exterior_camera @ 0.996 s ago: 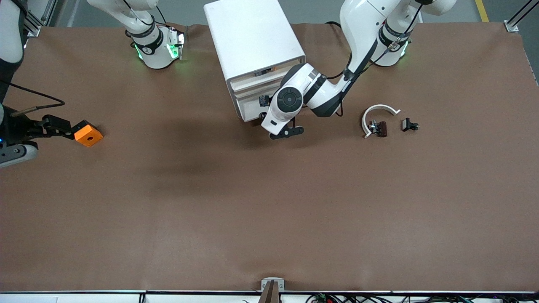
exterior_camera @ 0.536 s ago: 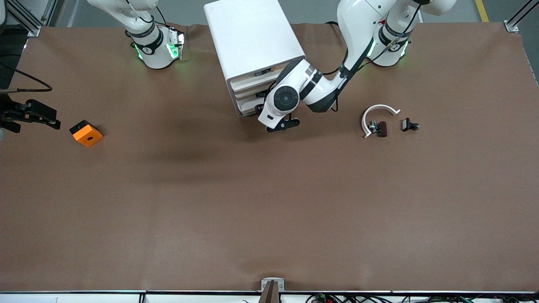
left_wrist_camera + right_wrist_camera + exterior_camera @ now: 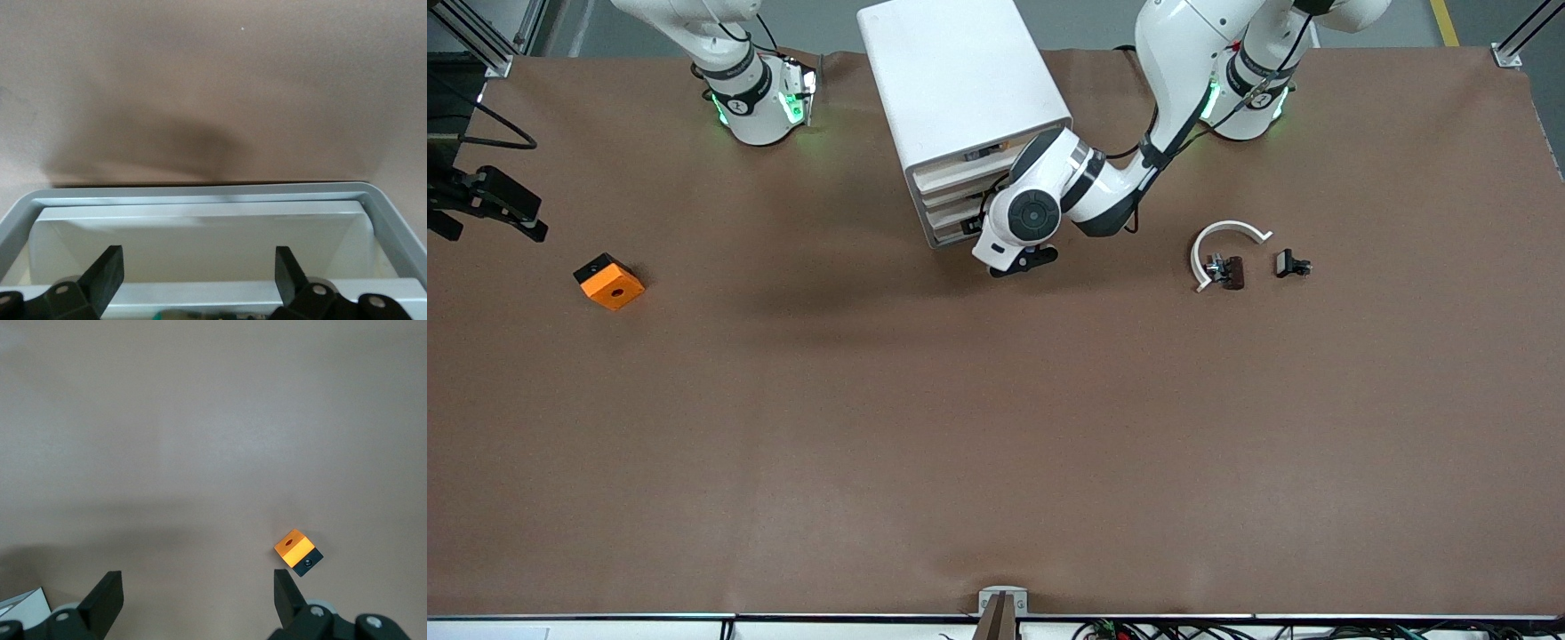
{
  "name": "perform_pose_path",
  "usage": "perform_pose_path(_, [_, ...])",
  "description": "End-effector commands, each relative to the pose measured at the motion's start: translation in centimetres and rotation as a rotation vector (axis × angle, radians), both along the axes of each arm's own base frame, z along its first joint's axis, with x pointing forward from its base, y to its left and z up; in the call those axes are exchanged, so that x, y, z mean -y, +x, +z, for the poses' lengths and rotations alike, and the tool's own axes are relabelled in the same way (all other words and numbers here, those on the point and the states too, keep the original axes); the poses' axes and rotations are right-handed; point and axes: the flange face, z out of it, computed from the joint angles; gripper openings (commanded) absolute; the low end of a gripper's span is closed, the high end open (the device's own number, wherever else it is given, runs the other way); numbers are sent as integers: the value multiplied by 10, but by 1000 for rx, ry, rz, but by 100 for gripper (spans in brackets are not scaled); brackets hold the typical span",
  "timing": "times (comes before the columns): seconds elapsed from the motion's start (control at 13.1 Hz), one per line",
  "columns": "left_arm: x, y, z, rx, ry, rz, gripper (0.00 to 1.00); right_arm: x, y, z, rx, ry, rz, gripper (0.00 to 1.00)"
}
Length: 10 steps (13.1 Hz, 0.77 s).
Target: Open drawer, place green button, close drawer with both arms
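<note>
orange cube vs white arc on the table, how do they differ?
The orange cube is a compact block with a hole on top; the white arc is a thin open curve. The cube lies alone toward the right arm's end; the arc lies toward the left arm's, with small dark clips beside it. Both rest on the table.

button [image 3: 175, 314] mostly cut off.

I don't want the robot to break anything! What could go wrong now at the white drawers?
1. The left tool is open over the drawer; a fingertip might catch on its front while backing away.
2. The cabinet just stands on the table, so a hard push might slide it. The right tool waits open near the orange cube, too far off to steady it.
</note>
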Motion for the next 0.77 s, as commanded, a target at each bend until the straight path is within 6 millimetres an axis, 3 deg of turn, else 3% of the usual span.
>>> perform_pose_path(0.0, [-1,27,21,10,-27,57,100,-1,0,2,-3,8,-14,100])
perform_pose_path(0.15, [-29,79,48,48,-40,132,100,-2,1,3,2,10,-14,100])
perform_pose_path(0.31, [-68,127,99,99,2,123,100,-2,0,4,1,10,-14,100])
perform_pose_path(0.46, [-120,173,151,146,68,139,100,-2,0,5,2,10,-14,100])
perform_pose_path(0.61, [-156,197,201,290,149,117,100,-3,0,5,2,10,-11,100])
perform_pose_path(0.69, [-168,197,227,358,194,100,100,-4,1,4,-1,10,-9,100])
